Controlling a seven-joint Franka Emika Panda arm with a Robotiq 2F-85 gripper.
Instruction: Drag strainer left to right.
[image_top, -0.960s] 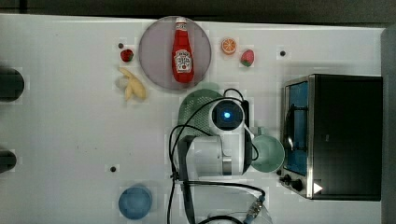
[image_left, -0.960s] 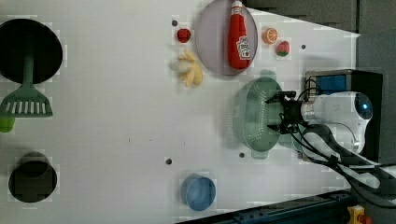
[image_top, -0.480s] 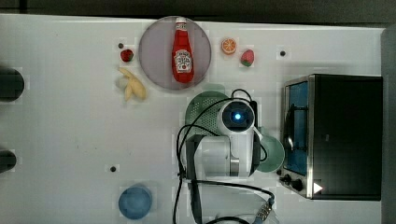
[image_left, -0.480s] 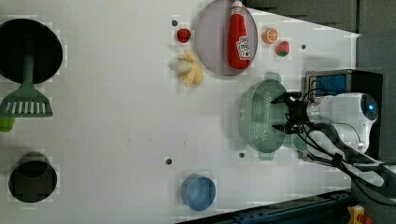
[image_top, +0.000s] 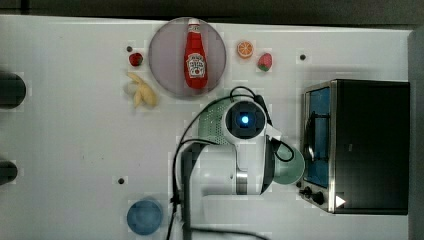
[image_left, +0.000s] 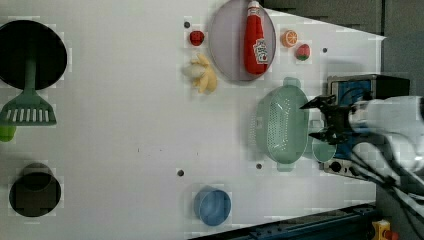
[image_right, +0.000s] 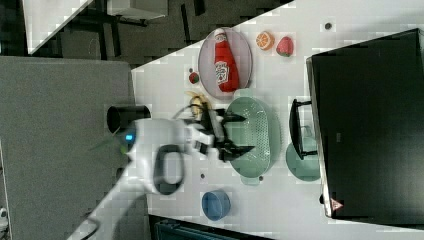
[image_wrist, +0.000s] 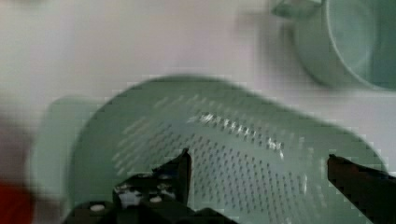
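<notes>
Strainer (image_left: 281, 123) right of centre in the left view, lying flat on the white desk (image_left: 125, 125), long axis running up and down the frame, holes across its inside, a small tab at each end. Just below the grey plate (image_left: 227, 45) bearing the ketchup bottle (image_left: 255, 37); just left of the mint mug (image_left: 323, 149) and the black oven (image_left: 357, 87).

Gripper (image_left: 316, 121) spread wide in the left view, two black fingers pointing toward the strainer's right rim, nothing between them; contact with the rim cannot be told. In the right view, gripper (image_right: 239, 133) at frame centre, over the left half of the strainer (image_right: 257, 137), fingers splayed above and below. In the wrist view, fingers (image_wrist: 180, 168) far apart with the perforated inside of the strainer (image_wrist: 233, 154) behind them and the mug (image_wrist: 345, 42) at upper right.

In the top view, arm's white body covering most of the strainer (image_top: 212, 122); a dotted green edge visible left of the blue-lit wrist.

Elsewhere in the left view: banana (image_left: 202, 75) and strawberry (image_left: 197, 37) left of the plate, orange slice (image_left: 289, 38) and a second strawberry (image_left: 302, 52) to its right, blue bowl (image_left: 212, 206) at lower centre, green spatula (image_left: 27, 107) at far left.
</notes>
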